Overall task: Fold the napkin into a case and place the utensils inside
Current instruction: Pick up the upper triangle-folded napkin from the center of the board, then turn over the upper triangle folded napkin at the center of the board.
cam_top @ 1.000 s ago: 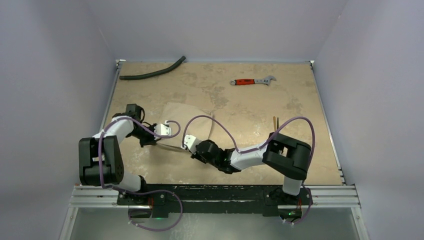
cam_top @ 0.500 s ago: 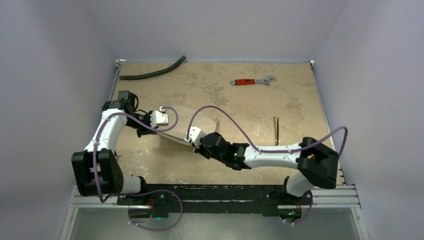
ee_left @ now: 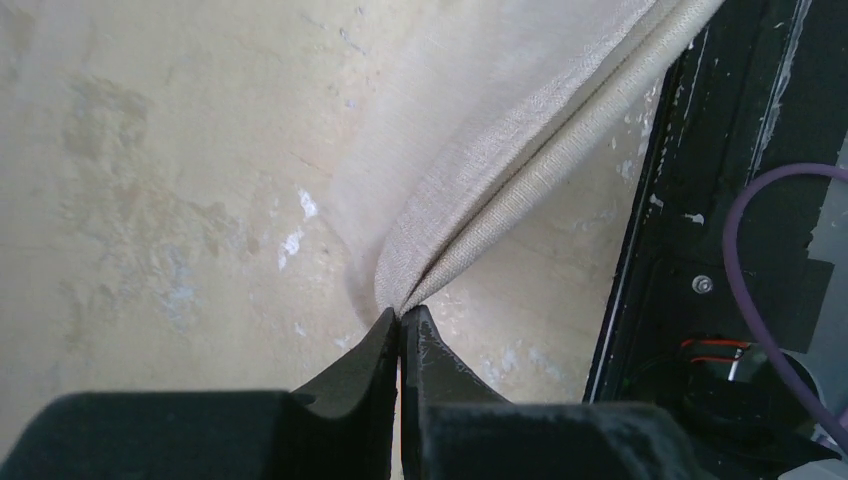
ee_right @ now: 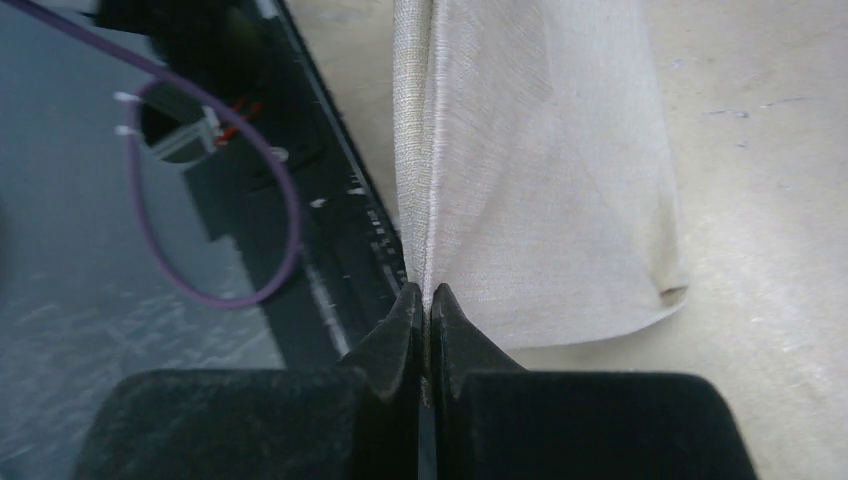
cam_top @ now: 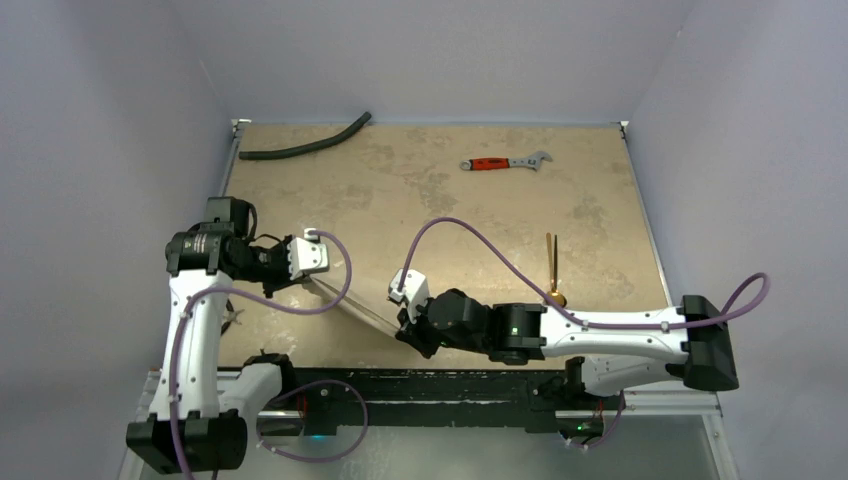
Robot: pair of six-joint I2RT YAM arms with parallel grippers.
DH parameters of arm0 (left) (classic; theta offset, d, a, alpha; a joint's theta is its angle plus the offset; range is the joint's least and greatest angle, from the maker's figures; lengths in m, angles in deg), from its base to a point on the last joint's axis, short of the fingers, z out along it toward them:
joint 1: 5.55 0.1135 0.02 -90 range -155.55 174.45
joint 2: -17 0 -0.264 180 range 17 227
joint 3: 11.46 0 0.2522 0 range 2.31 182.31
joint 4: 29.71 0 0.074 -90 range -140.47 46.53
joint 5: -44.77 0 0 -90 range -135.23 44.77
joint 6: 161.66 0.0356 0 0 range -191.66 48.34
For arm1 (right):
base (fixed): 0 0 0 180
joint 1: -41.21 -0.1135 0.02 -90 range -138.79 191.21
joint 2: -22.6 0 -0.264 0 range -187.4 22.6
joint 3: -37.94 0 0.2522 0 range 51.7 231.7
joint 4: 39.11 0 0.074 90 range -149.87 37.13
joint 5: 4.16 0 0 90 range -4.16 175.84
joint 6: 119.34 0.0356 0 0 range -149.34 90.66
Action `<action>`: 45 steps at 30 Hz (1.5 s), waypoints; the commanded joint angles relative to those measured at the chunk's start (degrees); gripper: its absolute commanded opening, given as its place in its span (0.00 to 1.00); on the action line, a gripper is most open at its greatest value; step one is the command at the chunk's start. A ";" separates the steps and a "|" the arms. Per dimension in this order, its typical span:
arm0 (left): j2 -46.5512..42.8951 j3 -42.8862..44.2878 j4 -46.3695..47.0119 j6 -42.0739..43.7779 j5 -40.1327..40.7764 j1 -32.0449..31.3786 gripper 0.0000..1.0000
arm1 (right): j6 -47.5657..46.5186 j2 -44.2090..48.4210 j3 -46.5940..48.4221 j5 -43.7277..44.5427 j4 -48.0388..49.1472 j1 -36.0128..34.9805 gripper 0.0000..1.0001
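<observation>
The beige napkin (cam_top: 358,307) hangs doubled in a narrow strip stretched between my two grippers, lifted above the table near its front edge. My left gripper (cam_top: 318,283) is shut on one end of it; the left wrist view shows the cloth (ee_left: 500,150) pinched at the fingertips (ee_left: 402,318). My right gripper (cam_top: 404,326) is shut on the other end; the right wrist view shows the folded edge (ee_right: 540,180) clamped between the tips (ee_right: 428,295). The gold utensils (cam_top: 550,268) lie on the table to the right, the spoon bowl towards the near side.
A curved black hose (cam_top: 305,145) lies at the far left and a red-handled wrench (cam_top: 505,162) at the far middle. The black rail (cam_top: 430,385) runs along the table's near edge, just under the held napkin. Walls close in the sides and back.
Both grippers have pulled back towards the near edge with the napkin, lifting it off the table's middle. The right arm has stretched out low and the left arm has swung outward.
</observation>
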 commanded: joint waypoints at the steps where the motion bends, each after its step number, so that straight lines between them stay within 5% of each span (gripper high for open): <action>1: -4.73 4.84 -1.26 -8.60 -2.84 -5.42 0.00 | 9.41 4.73 4.23 -0.80 -6.99 -4.26 0.00; 6: -6.17 13.58 -1.25 -18.96 -2.61 -12.08 0.00 | 13.10 7.13 6.57 0.36 -9.49 -7.15 0.00; 10: -5.58 11.32 -1.20 -19.45 -1.83 -12.47 0.00 | 14.34 8.98 4.73 3.12 -9.61 -6.45 0.00; 23: 9.74 2.21 28.05 -39.08 12.83 -12.55 0.00 | 1.43 -3.95 4.22 -11.91 2.23 22.83 0.00; 31: 30.99 13.05 36.92 -47.80 25.60 -16.62 0.00 | -5.33 -14.44 8.75 -22.16 6.59 35.23 0.00; 37: 45.16 25.60 35.99 -50.13 27.57 -18.88 0.00 | -7.59 -22.61 15.83 -32.48 8.44 42.02 0.00; 45: 45.51 39.70 26.94 -49.46 23.73 -18.88 0.00 | -9.92 -21.53 24.15 -29.81 7.18 42.28 0.00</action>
